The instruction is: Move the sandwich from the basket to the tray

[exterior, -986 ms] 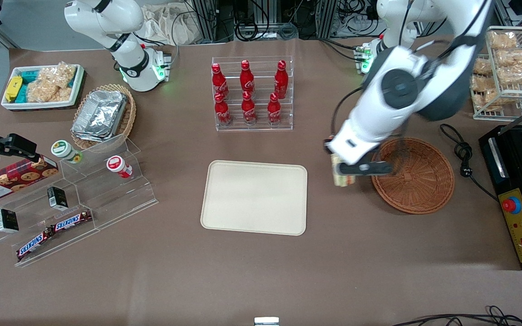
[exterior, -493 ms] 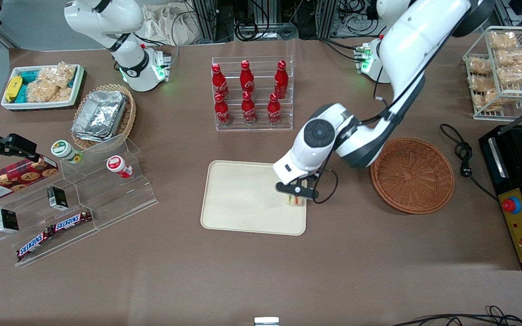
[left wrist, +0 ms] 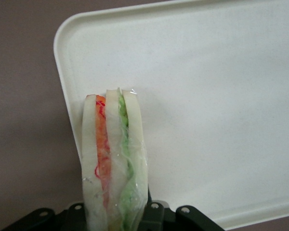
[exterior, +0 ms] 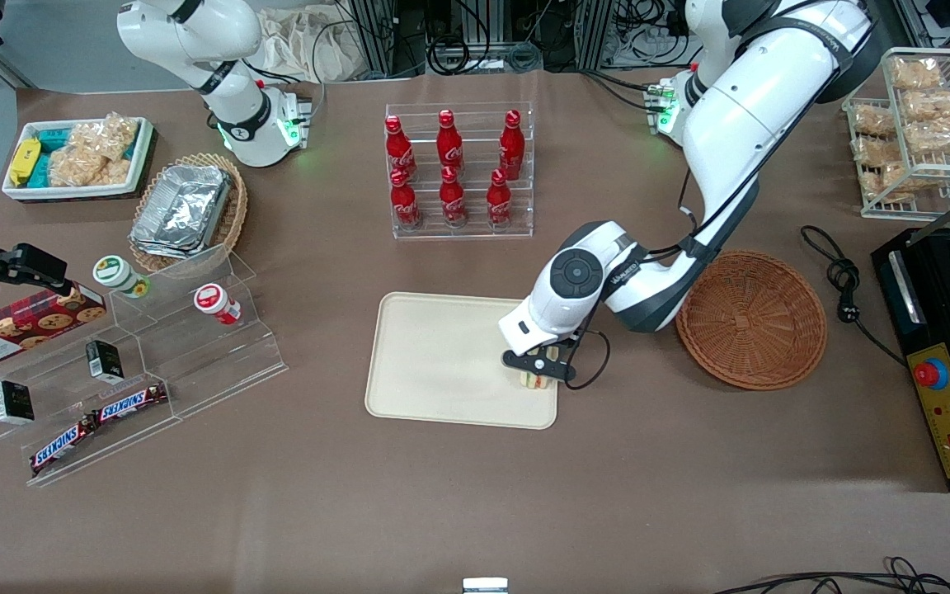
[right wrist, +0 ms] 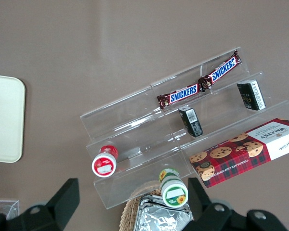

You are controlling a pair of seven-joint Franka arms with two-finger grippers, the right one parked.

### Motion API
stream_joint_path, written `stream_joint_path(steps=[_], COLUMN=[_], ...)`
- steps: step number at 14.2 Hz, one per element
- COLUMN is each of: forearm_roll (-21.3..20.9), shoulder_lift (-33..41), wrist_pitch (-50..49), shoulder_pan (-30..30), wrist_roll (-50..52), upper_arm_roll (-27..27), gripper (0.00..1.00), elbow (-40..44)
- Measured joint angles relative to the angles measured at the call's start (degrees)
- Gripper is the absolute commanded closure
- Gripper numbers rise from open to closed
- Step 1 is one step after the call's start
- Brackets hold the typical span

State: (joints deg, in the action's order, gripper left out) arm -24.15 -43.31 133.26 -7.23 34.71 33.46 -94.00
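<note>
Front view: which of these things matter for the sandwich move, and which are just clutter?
In the job:
- sandwich, held in the gripper over the tray
- tray
- basket, now empty

Lying about:
- cola bottles
- Snickers bars
- cookie box
- foil containers

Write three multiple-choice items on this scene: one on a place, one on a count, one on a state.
1. Where is the clear-wrapped triangular sandwich?
A. in the round reddish-brown wicker basket
B. over the cream rectangular tray
C. on the clear rack

2. How many red bottles stand in the clear rack?
A. four
B. six
C. eight

3. The left arm's pincer is:
A. shut on the sandwich
B. open, holding nothing
C. out of view

Answers: 1 B, the sandwich shows above the tray's edge nearest the basket; 2 B, two rows of three; 3 A, the sandwich sits clamped in it.
</note>
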Motion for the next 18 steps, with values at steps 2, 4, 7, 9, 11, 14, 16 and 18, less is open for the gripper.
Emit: stream_joint_path(steps=[2, 4, 7, 9, 11, 14, 16, 18], forearm_roll=[-0.1, -0.1, 4.4, 12.0, 19.4, 22.4, 23.4, 26.5], shoulder_lift=[0.3, 2.2, 10.8, 18.6, 26.1, 33.0, 35.6, 39.0], wrist_pitch=[0.3, 0.4, -5.9, -12.5, -21.1, -37.3, -46.2, -50.9], shoulder_pan=[0.4, 0.7, 3.0, 6.5, 10.7, 17.6, 21.6, 21.3], wrist_roll=[1.0, 2.3, 3.1, -1.2, -7.7, -11.9, -13.4, -15.5], upper_arm_roll=[-0.1, -0.1, 0.1, 0.2, 0.0, -0.3, -1.1, -7.5], gripper=[0.01, 0.01, 0.01, 0.01, 0.01, 0.01, 0.01, 0.01], elbow=[0.8, 2.0, 3.2, 3.7, 4.9, 9.3, 12.1, 12.8])
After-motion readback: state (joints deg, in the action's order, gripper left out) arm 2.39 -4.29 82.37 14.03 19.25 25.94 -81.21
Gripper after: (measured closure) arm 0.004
